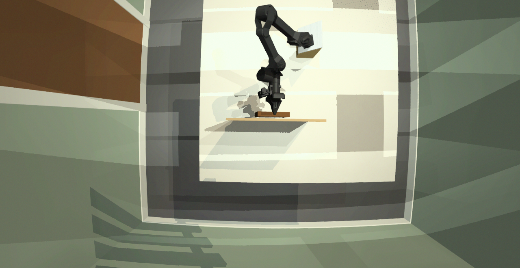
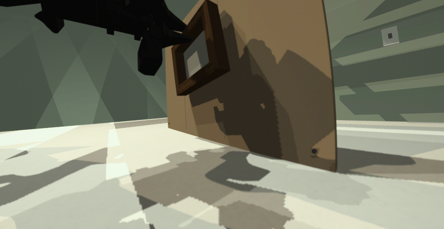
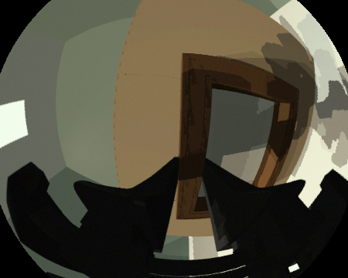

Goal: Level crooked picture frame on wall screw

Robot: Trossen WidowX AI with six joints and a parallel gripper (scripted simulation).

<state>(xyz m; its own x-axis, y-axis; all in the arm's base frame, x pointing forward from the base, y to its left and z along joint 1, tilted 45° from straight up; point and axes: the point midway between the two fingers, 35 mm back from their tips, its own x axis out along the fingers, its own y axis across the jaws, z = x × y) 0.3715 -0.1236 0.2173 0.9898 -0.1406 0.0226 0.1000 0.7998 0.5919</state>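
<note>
1. Pincer: clamped on the picture frame, around its ten-o'clock rail in the exterior view, presumably for lifting off the hidden notch.
2. Hanging before the upright board, toward eleven o'clock there.
3. Counted: one pincer, two fingers, one frame, one board.

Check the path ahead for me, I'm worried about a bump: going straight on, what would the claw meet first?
Probably the tan board, just behind the picture frame it grips; the gap is unclear.
</note>
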